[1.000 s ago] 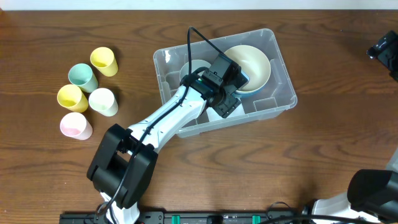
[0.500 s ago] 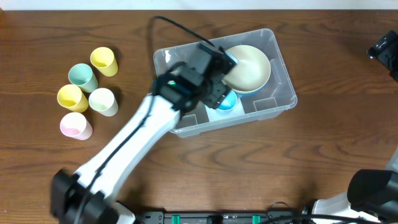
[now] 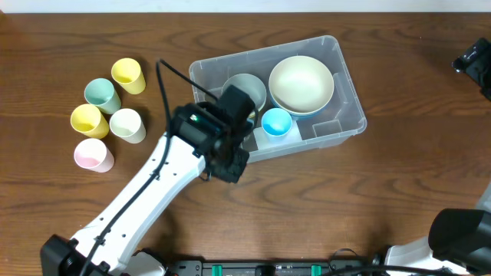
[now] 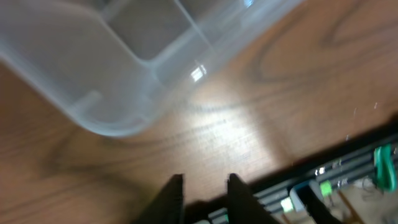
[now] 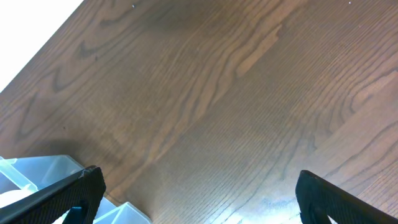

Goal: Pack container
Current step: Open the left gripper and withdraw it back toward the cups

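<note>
- Overhead: clear container sits mid-worktop, long side tilted, left end a bit nearer the front edge
- Inside it: big cream bowl at the back right, grey bowl to its left, small blue cup in front, between the two bowls; front right compartment holds nothing
- Five cups stand in a cluster on the worktop left of the container, well apart from it: yellow cup at the back, mint cup, 2nd yellow cup, pale cup, pink cup nearest the front
- Left arm reaches up from the bottom left; left hand hangs over the container's front left corner, outside the wall; can't tell from up here how its fingers stand
- Dark bit of the right arm shows at the far right edge, well away from the container
- Left wrist view: blurred; rounded container corner fills the upper left, bare wood below it; the two fingers are nearly closed, only a narrow gap, nothing in it, nothing touched
- Right wrist view: right hand is wide open & empty, right fingers far apart over bare wood; a container corner peeks in at the bottom left
</note>
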Motion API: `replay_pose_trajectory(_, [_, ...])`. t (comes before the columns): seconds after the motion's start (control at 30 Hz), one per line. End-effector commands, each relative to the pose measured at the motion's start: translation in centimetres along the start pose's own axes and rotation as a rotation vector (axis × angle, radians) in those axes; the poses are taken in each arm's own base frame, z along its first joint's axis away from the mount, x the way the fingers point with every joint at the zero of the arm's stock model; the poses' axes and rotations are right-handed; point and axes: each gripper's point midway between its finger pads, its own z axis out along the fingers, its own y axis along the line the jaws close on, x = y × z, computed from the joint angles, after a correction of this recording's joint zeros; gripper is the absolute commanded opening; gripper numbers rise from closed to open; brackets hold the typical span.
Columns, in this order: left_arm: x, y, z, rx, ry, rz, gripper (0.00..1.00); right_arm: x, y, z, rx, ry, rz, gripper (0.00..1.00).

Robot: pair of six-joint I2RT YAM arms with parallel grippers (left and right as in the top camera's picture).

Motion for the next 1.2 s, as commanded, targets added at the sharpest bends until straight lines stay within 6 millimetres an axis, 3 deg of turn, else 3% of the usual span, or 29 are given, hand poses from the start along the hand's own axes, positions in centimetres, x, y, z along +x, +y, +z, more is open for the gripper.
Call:
replay_pose_trajectory(0.0, [1.7, -0.4, 2.0, 0.014, 0.072, -0.03, 0.19, 0.0, -0.2, 0.2, 0.005, 0.005, 0.018, 0.99])
replay_pose_trajectory(0.07, [2.0, -0.3, 2.9, 0.011, 0.083, -0.048, 0.12, 0.0, -0.2, 0.2, 0.005, 0.005, 0.018, 0.99])
replay_pose_trajectory(0.23, [1.9, 0.0, 5.0, 0.009, 0.07, -0.057, 0.12, 0.0, -0.2, 0.2, 0.005, 0.005, 0.018, 0.99])
replay_pose_trajectory(0.53, [-2.2, 1.9, 7.9, -0.085, -0.137, -0.047, 0.12, 0.0, -0.2, 0.2, 0.005, 0.005, 0.018, 0.99])
replay_pose_trajectory(0.7, [-4.4, 4.4, 7.3, -0.225, -0.242, -0.073, 0.12, 0.0, -0.2, 0.2, 0.005, 0.005, 0.018, 0.99])
replay_pose_trajectory(0.9, [-5.5, 5.9, 6.9, -0.243, -0.29, -0.116, 0.12, 0.0, -0.2, 0.2, 0.005, 0.005, 0.018, 0.99])
replay_pose_trajectory(1.03, [-5.9, 6.0, 6.4, -0.241, -0.301, -0.124, 0.13, 0.0, -0.1, 0.2, 0.004, 0.006, 0.015, 0.99])
replay_pose_trajectory(1.17, [-5.8, 4.5, 3.9, -0.17, -0.301, -0.115, 0.17, 0.0, -0.1, 0.2, 0.004, 0.006, 0.015, 0.99])
